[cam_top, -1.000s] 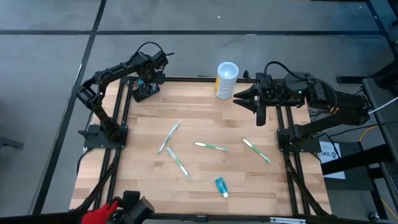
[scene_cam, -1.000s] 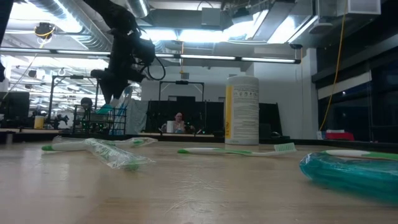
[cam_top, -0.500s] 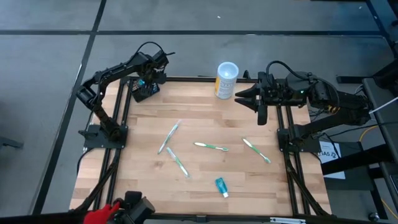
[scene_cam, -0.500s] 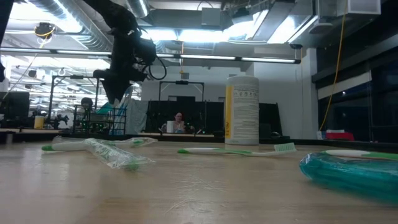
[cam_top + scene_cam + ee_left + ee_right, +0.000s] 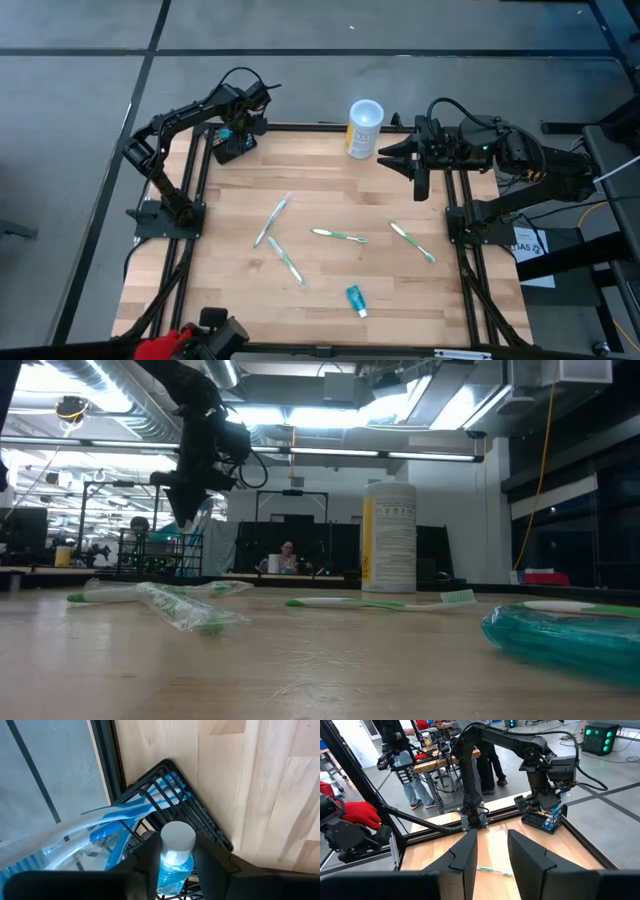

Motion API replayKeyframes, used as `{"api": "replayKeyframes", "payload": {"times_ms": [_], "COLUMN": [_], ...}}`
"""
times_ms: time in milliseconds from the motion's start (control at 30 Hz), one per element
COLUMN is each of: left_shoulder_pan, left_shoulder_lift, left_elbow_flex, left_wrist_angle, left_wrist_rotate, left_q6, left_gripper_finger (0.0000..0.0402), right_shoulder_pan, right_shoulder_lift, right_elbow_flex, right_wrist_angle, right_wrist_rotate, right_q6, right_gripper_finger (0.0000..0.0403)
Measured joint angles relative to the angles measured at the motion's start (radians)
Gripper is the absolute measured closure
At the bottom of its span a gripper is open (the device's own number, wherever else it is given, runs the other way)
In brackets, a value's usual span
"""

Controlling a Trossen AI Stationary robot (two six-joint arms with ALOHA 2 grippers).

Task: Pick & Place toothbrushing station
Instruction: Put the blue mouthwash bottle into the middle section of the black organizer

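Note:
The toothbrushing station [image 5: 232, 145] is a black wire rack [image 5: 200, 827] standing at the table's far left corner. In it are blue toothbrushes in clear wrappers [image 5: 115, 815] and a small bottle of blue liquid with a white cap [image 5: 178, 836]. My left gripper [image 5: 176, 851] reaches down into the rack [image 5: 185, 515] and is shut on the bottle. My right gripper [image 5: 490, 855] hangs open and high at the far right [image 5: 392, 158], holding nothing. My left gripper pinches the small bottle between its two fingers [image 5: 150, 857], on the bottle's sides just below the white cap [image 5: 175, 862]. The fingers come steeply from above. The bottle stands upright in the rack; its lower end is hidden.
A white-and-yellow wipes canister stands at the far edge. Several green toothbrushes, some wrapped [image 5: 271, 220] [image 5: 339, 236] [image 5: 412, 242], and a teal tube [image 5: 356, 299] lie scattered on the wooden table. People stand in the room beyond.
My left gripper's fingers have drawn together around the bottle in the rack, while the arm has kept its place. Nothing on the table has moved.

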Motion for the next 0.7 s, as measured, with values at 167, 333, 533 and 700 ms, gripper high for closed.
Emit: {"api": "replayKeyframes", "payload": {"times_ms": [167, 333, 533, 700], "left_shoulder_pan": [0.000, 0.000, 0.001, 0.018], "left_shoulder_lift": [0.000, -0.001, -0.012, -0.071], "left_elbow_flex": [0.000, 0.000, 0.062, 0.139], "left_wrist_angle": [-0.007, -0.008, -0.010, 0.040], "left_wrist_rotate": [-0.007, -0.010, 0.004, 0.083], "left_q6": [-0.006, -0.050, -0.178, -0.337], "left_gripper_finger": [0.0318, 0.0317, 0.0318, 0.0318], "right_shoulder_pan": [0.000, 0.000, 0.000, 0.000], "right_shoulder_lift": [0.000, 0.000, 0.000, 0.000], "right_elbow_flex": [0.000, 0.000, 0.000, 0.000], "right_wrist_angle": [-0.001, -0.002, -0.001, -0.002], "right_wrist_rotate": [0.000, 0.000, 0.000, 0.000], "right_q6": [0.001, -0.001, -0.011, -0.023], "right_gripper_finger": [0.0293, 0.0293, 0.0293, 0.0293]}}
